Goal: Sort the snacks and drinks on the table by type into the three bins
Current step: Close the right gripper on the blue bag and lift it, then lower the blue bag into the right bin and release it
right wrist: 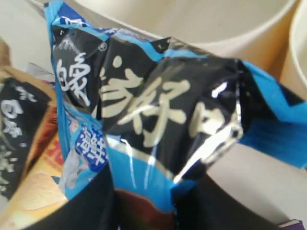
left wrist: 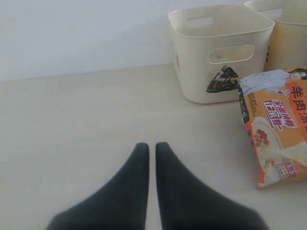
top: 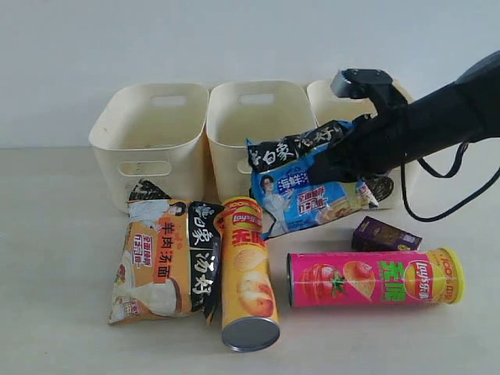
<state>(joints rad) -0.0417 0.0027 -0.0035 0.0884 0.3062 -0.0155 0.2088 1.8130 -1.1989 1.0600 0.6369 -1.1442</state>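
My right gripper (top: 341, 160) is shut on the middle of the blue noodle bag (top: 301, 191), which hangs tilted in front of the middle bin (top: 250, 125) and the right bin (top: 324, 94). Up close, the blue bag (right wrist: 144, 110) sits between the right gripper's (right wrist: 144, 191) dark fingers. The orange noodle bag (top: 164, 258) lies before the left bin (top: 148, 133). Beside it lies the yellow-orange tube (top: 248, 273), and the pink tube (top: 375, 277) lies on its side. The purple carton (top: 384, 234) sits behind the pink tube. The white-and-blue carton is out of view. My left gripper (left wrist: 152, 146) is shut and empty over bare table.
The right arm and its cable (top: 437, 203) cover most of the right bin. A black scribble (left wrist: 221, 80) marks the left bin (left wrist: 216, 48), with the orange bag (left wrist: 278, 124) just in front. Bare tabletop (top: 47, 234) stretches left of the orange bag.
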